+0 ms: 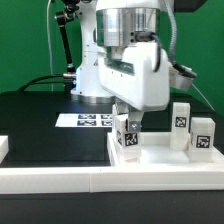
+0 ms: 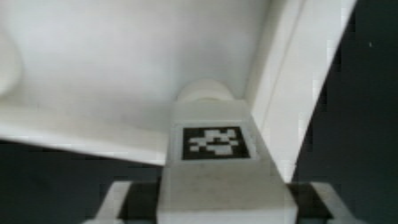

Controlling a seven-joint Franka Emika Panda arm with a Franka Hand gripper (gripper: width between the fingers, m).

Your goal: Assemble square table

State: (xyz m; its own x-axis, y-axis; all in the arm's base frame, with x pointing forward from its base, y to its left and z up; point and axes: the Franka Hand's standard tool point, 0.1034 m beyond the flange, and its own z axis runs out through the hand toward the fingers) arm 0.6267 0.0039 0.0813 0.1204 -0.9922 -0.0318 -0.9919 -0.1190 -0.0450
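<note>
Hand (image 1: 129, 128) gripping blocky white tagged leg (image 2: 215, 140)

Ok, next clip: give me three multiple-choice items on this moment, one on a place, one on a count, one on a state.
1. In the exterior view, where does the marker board lie relative to the pincer?
A. Toward that view's left
B. Toward that view's right
C. Stacked on a leg

2. How many tagged legs show in the exterior view?
A. One
B. Three
C. Five

3. The pincer is:
A. Closed on a leg
B. Open and empty
C. Out of view

Answers:
1 A: the marker board lies on the dark table, left of the pincer.
2 B: the held leg, the nearer loose leg and the farther loose leg.
3 A: in the wrist view the fingers flank the held leg.
</note>
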